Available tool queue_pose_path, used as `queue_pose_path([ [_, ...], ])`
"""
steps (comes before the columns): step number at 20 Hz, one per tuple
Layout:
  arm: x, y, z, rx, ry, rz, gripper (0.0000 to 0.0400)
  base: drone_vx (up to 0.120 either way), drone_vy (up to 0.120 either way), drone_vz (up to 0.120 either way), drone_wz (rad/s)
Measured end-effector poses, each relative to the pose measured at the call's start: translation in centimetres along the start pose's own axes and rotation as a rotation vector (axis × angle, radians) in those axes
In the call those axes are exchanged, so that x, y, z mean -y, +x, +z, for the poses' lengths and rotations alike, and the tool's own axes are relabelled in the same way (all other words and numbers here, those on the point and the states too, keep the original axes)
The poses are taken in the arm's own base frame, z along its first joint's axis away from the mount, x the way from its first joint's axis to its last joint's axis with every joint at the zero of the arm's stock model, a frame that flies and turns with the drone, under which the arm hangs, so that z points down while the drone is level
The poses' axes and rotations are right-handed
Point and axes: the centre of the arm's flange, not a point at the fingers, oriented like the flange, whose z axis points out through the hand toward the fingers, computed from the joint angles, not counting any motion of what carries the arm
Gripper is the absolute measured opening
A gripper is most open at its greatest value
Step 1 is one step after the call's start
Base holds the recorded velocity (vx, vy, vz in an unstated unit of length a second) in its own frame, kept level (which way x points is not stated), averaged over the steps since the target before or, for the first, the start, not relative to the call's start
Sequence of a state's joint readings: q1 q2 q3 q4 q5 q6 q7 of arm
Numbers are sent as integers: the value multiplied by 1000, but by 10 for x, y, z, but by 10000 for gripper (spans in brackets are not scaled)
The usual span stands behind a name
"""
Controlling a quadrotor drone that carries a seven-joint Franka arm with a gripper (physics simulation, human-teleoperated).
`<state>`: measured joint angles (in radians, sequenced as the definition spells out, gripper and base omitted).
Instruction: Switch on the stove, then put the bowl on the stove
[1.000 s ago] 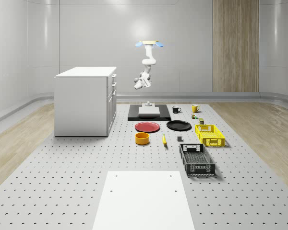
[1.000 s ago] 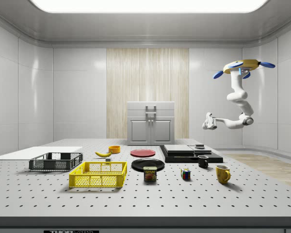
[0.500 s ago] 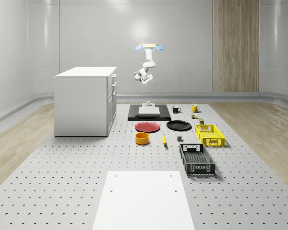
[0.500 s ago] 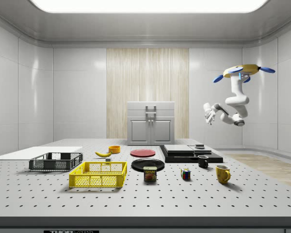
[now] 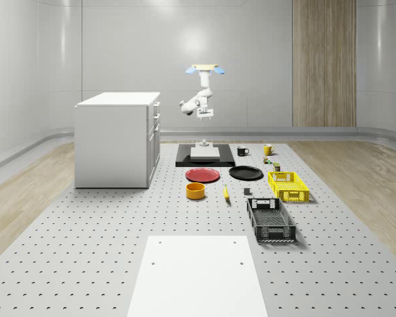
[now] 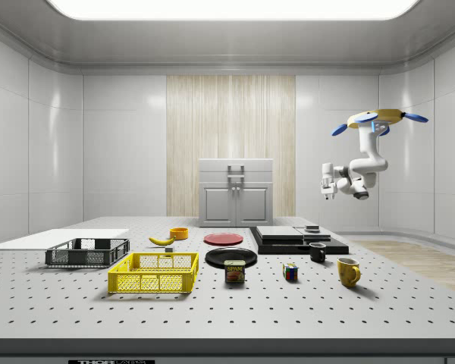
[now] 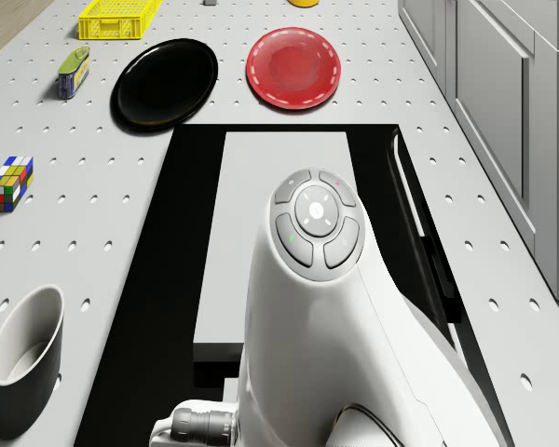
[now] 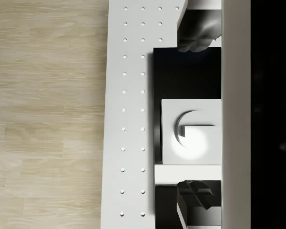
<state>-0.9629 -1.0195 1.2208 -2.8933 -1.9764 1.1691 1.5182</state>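
Note:
The drone (image 5: 203,67) hovers above the far end of the black stove (image 5: 205,156), its arm folded under it. My gripper (image 5: 204,117) hangs high over the stove and points down. In the wrist view it (image 8: 196,114) is open, with the stove's white switch block (image 8: 190,136) far below between the two fingertips (image 8: 198,33). In the side view the gripper (image 6: 327,191) is well above the switch (image 6: 312,227). The orange bowl (image 5: 196,191) sits on the table in front of the red plate (image 5: 202,175), away from the stove and the gripper.
A white cabinet (image 5: 117,139) stands at the whole-scene view's left of the stove. A black plate (image 5: 245,173), two mugs (image 5: 243,151), a can, a cube, a banana (image 5: 226,193), a yellow crate (image 5: 288,185) and a black crate (image 5: 270,220) lie to the right. A white board (image 5: 198,274) lies near the front.
The arm has folded in under the drone and the gripper has turned from sideways to pointing down. The drone has sunk a little. The bowl and stove have not moved.

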Motion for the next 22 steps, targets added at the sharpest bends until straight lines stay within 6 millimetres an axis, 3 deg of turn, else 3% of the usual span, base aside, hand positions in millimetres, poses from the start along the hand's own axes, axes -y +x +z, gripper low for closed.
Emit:
queue_pose_path([
  [20,5,-5,0,-56,-52,-1,400,120,0,-120,0],
  [22,5,-5,0,-57,-53,-1,400,20,0,-120,0],
])
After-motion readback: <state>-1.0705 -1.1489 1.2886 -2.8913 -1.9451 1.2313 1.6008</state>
